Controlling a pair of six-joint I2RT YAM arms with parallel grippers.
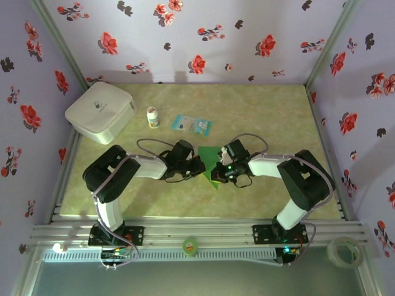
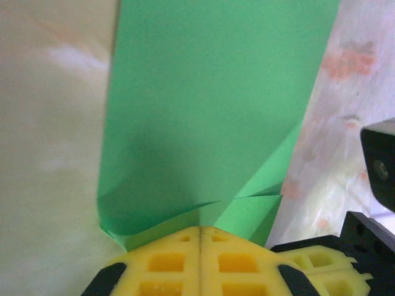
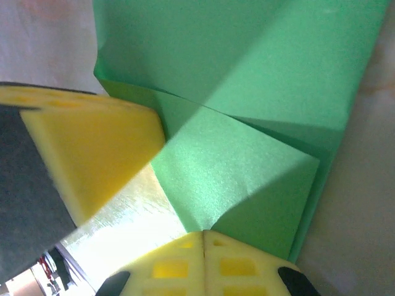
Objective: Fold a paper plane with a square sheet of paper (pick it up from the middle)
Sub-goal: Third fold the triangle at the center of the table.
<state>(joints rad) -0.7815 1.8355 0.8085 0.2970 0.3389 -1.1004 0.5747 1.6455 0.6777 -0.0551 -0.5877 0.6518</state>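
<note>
Two grippers meet at the middle of the table [image 1: 278,120] in the top view. The left gripper [image 1: 198,165] and right gripper [image 1: 221,166] flank the square sheet of paper [image 1: 210,161], part-folded and lying on the table between them. A blue-and-white packet [image 1: 191,125] lies well behind.

From the left wrist, the left gripper [image 2: 200,230] has its yellow fingers [image 2: 163,262] pressed together. The sheet [image 2: 210,111] runs into their tips, so it looks pinched right at its lower edge. So shallow a bite could let the paper slide out.

From the right wrist, the right gripper [image 3: 202,233] is likewise closed on the point of a folded flap [image 3: 234,179], with the left finger [image 3: 92,154] crowding close beside it. If the two arms pull against each other, the thin sheet could tear or crumple. If either lets go early, the flap may spring open and the crease wander off line. The fingers could also knock together.
</note>
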